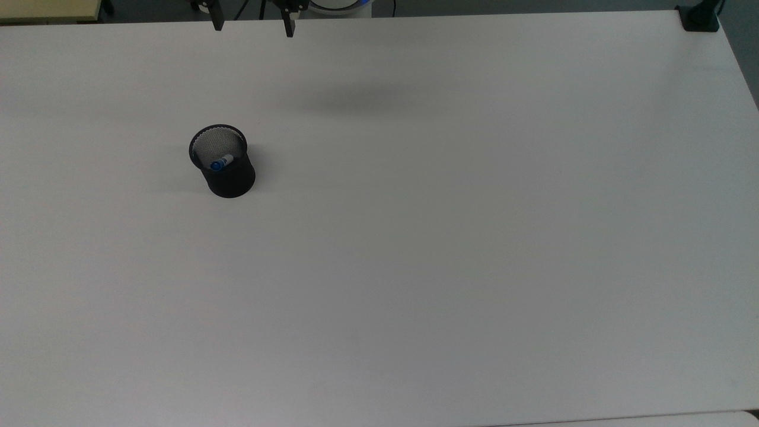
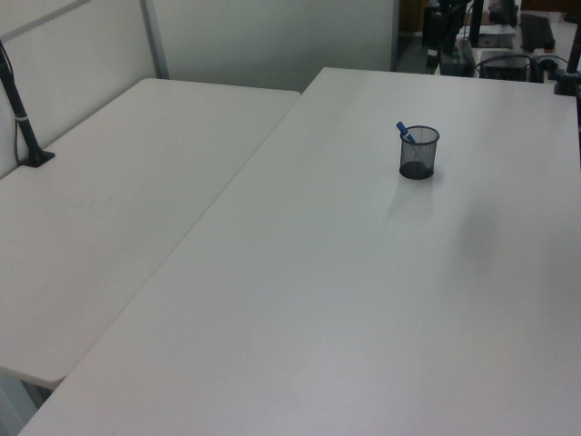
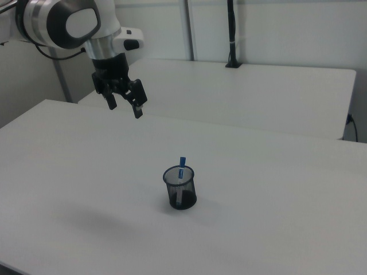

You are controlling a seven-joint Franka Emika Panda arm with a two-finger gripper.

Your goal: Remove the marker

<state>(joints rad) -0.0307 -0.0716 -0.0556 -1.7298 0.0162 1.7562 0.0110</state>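
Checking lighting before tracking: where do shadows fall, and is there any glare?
Top view: a soft grey shadow lies on the table below the gripper, no glare. Right view: a faint shadow sits left of the mesh cup; the marker is evenly lit.

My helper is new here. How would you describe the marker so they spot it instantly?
On the wide white table stands one black mesh cup. The marker stands inside it, leaning on the rim: a slim white barrel with a blue cap poking out.
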